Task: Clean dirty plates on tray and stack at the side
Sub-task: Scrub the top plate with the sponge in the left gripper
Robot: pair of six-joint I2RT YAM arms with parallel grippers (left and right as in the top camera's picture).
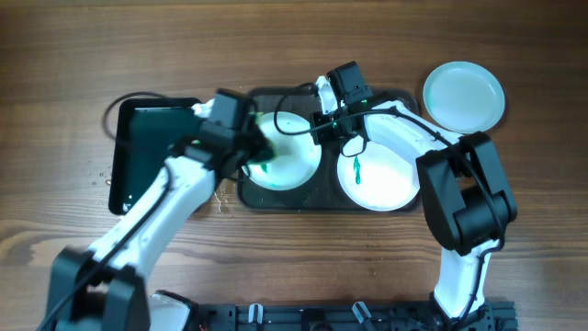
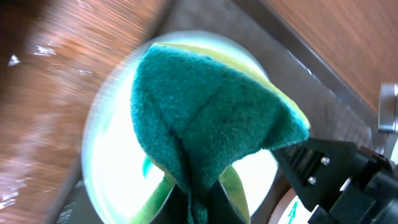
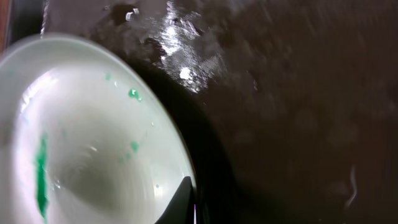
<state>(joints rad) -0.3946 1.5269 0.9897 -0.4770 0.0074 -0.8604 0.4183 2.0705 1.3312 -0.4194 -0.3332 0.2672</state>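
The dark tray holds two plates. My left gripper is shut on a green sponge held above the left plate, which also shows in the left wrist view. My right gripper grips that plate's right rim. In the right wrist view one finger lies over the rim of the plate, which has green smears; the other finger is hidden. The right plate has a green smear. A third plate lies on the table at the far right, off the tray.
A smaller black glossy tray sits left of the dark tray, under my left arm. Water drops lie on the wood by its left edge. The dark tray's surface looks wet and shiny.
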